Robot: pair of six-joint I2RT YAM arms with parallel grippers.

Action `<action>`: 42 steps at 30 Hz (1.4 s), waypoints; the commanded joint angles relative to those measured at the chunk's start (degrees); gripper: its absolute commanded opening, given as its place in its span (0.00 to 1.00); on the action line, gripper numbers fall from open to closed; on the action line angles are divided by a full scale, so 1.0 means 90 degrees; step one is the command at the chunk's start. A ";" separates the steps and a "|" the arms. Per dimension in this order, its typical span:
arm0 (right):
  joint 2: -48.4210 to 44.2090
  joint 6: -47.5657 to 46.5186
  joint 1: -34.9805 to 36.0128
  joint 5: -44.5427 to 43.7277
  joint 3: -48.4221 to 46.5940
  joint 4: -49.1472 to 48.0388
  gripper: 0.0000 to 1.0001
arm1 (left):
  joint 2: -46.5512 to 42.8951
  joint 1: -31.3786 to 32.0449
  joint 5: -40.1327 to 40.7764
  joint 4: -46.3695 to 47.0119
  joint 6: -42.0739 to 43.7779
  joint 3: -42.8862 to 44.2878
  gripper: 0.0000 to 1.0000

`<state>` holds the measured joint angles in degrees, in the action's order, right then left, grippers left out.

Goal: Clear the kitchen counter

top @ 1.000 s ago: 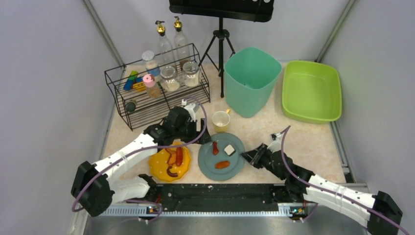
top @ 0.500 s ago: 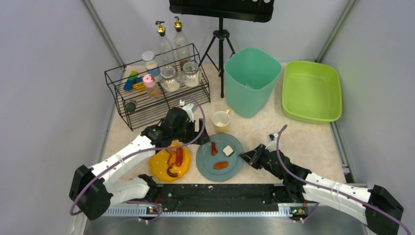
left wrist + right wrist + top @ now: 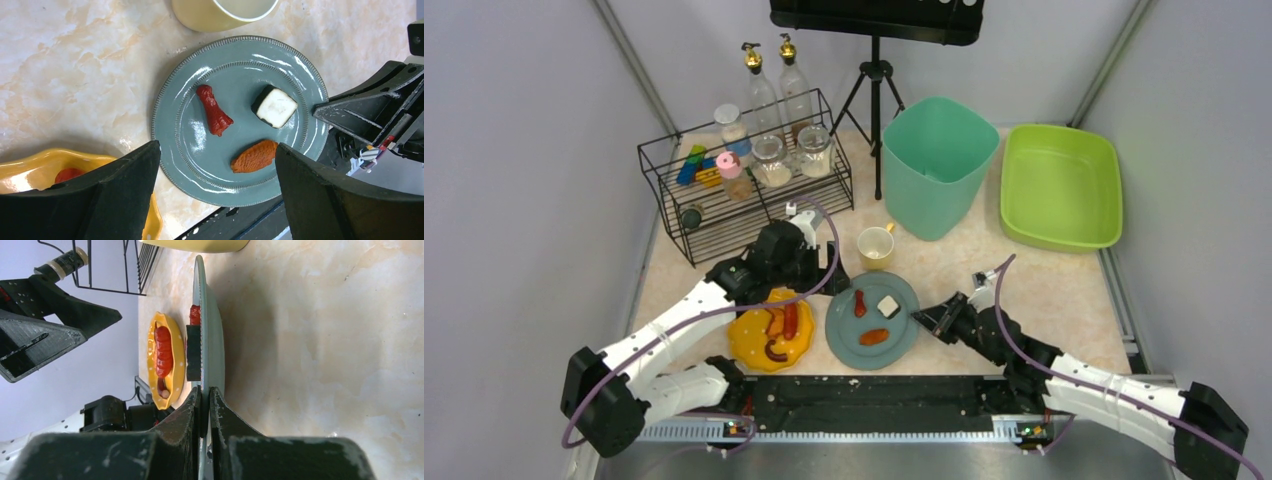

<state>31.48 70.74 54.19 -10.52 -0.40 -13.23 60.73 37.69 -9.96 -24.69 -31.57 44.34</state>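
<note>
Plate's crept toward 9 o'clock and the left arm has pulled back the same way since a second ago. Right end effector (image 3: 204, 395) is pinched tight on the rim of the teal plate (image 3: 844, 330) at its 3 o'clock edge. Left end effector (image 3: 217, 146) is spread wide above it, holding nothing. The bench (image 3: 1064, 290) lies under everything, marbled cream stone, smooth, low grip. The plate sits at its 6 o'clock edge by the front rail. For the lift I'd keep the plate level and slow: it's a thin edge grip on glossy glazed ceramic with a beaded rim, so expect it to droop. The load is loose: red sausage piece (image 3: 214, 110), dark-rinded white cube (image 3: 275, 106), orange fried chunk (image 3: 255, 156). All could slide. Tall teal bin (image 3: 939, 165) at 1 o'clock looks right for scraps, shallow green tub (image 3: 1060, 185) at 2 o'clock for the plate. Watch the yellow mug (image 3: 875, 247) at 12 o'clock and the wavy yellow plate (image 3: 736, 342) at 9.
</note>
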 commanded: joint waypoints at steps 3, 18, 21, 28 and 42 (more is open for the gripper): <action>-0.0183 0.0444 0.0014 0.0131 0.0692 -0.1088 0.00 | -0.0174 0.0033 0.0091 0.0065 -0.0027 0.0155 0.89; 0.0257 0.0414 0.0019 -0.0009 0.0910 -0.0636 0.00 | -0.0118 0.0036 0.0090 0.0100 -0.0056 0.0039 0.89; 0.0238 0.0383 0.0023 -0.0046 0.0908 -0.0479 0.00 | 0.0087 0.0036 0.0197 0.0130 -0.0101 -0.0036 0.89; 0.0329 0.0360 0.0015 -0.0197 0.0894 0.0036 0.00 | 0.0945 0.0034 0.0383 0.0375 -0.0132 -0.0069 0.89; 0.0825 0.0285 0.0019 -0.0273 0.0895 -0.0121 0.00 | 0.1983 0.0031 0.0941 0.0606 -0.0232 -0.0026 0.65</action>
<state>38.04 74.15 54.19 -12.01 -0.40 -11.51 77.30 37.69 -4.43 -21.15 -33.19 43.83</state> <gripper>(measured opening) 0.064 0.731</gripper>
